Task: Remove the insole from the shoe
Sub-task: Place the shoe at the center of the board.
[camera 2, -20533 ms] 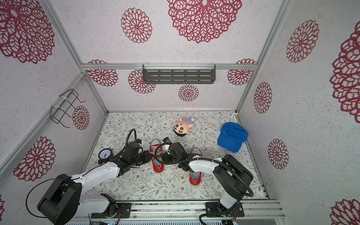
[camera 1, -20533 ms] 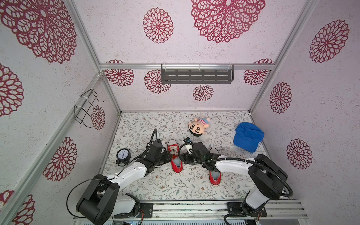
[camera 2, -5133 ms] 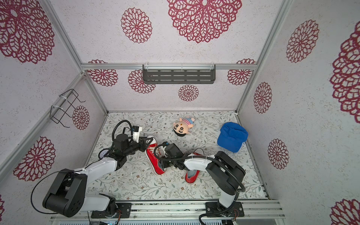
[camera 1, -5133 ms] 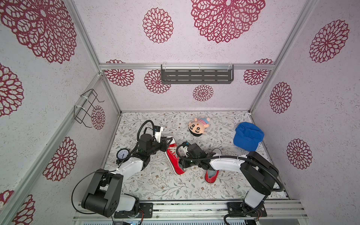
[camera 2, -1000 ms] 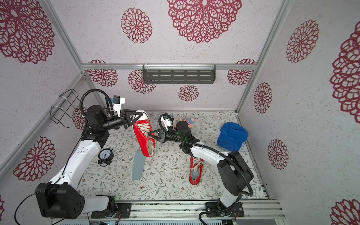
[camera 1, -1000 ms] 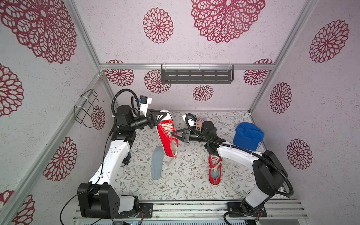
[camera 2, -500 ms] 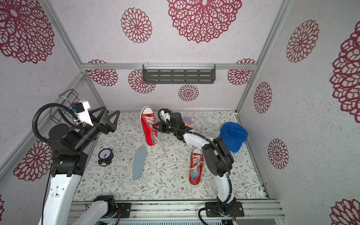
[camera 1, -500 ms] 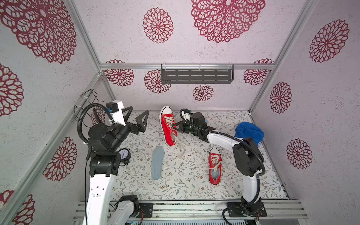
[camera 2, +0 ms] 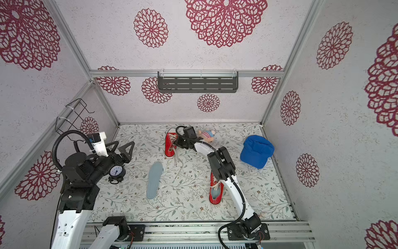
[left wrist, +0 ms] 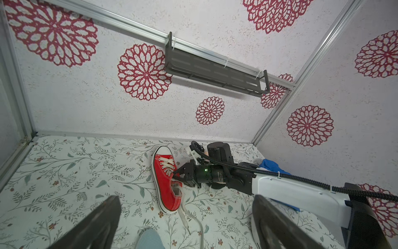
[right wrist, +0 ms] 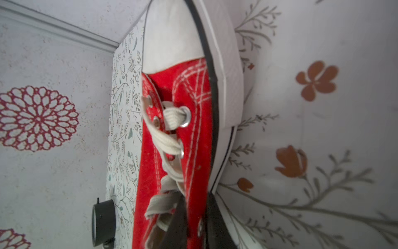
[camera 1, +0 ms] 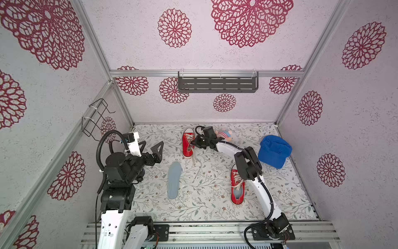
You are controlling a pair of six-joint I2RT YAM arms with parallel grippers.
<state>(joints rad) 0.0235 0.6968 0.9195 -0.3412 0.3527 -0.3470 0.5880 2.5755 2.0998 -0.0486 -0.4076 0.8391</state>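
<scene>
A second ago both pincers held the red shoe [camera 1: 187,146] in the air between them; now the left pincer [camera 1: 150,146] has let go and drawn back to the left, raised above the table [camera 1: 204,207], jaws spread wide and holding nothing; the pale blue insole [camera 1: 174,180] lies flat on the table as it did a second ago, out of the shoe and just in front of its heel, the loose laces [camera 1: 197,165] trailing to its right; the shoe now stands on its sole, toe toward the rear wall; the right pincer [camera 1: 193,144] is at its lace edge, jaws narrowly parted astride the red canvas side, and whether they press it cannot be told.

The small clock [camera 2: 116,171] is partly covered by the left arm; in the left wrist view only the insole's tip shows at the frame edge; the doll [camera 1: 224,134] is half hidden behind the right arm, which also crosses the second shoe [camera 1: 237,189]; a blue cap [camera 1: 274,151] lies to the right.

The second shoe holds a second insole [camera 1: 237,195], pale blue in its opening.
</scene>
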